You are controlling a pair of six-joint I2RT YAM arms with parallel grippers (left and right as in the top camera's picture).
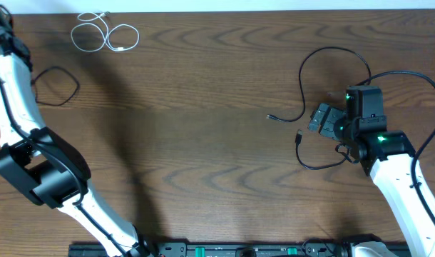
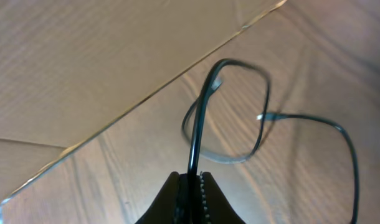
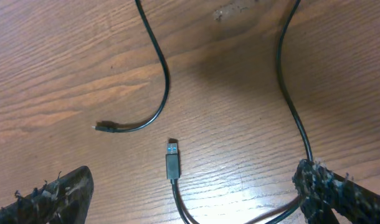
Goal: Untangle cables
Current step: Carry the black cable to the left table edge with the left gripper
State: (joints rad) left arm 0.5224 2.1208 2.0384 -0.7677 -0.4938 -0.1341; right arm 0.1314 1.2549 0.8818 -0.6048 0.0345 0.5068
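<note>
Only the tips of the left gripper (image 2: 193,183) are seen, clamped on the left black cable (image 2: 201,106). Three cables are counted: one white cable (image 1: 103,33) coiled far left, two black. The right black cable (image 1: 314,61) is partly hidden under the right gripper (image 1: 320,120), whose fingers are spread wide, with nothing grasped.

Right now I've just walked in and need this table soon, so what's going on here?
The left end effector is shut on one black cable. The right end effector hangs open over the other black cable, its plugs lying loose on the table. The white cable lies coiled apart, untouched.
</note>
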